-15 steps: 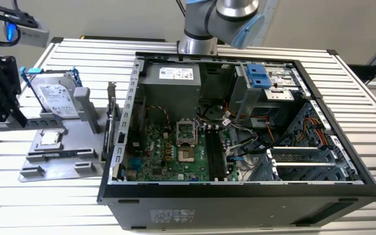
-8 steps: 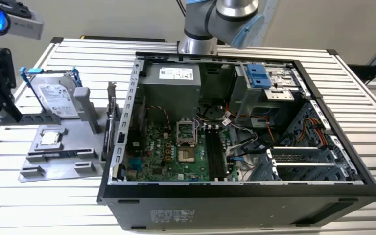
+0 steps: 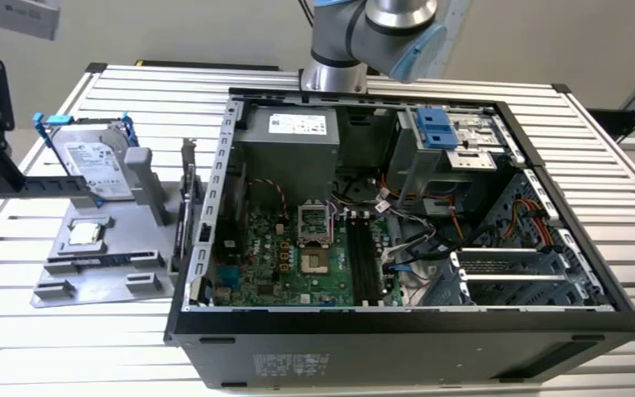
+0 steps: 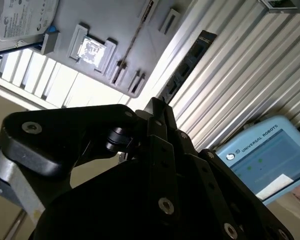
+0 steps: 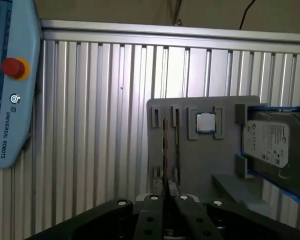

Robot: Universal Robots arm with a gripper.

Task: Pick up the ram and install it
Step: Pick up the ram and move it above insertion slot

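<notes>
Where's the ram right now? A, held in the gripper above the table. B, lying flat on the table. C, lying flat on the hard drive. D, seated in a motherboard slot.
A: the ram is held in the gripper, above the table, and the motherboard slots look unfilled.

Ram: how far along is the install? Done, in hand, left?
Done: the pick. Another stick stands on edge in the gray holder, and the motherboard's black slots look empty. In hand: the gripper holds the ram above the table. Left: the install.
</notes>
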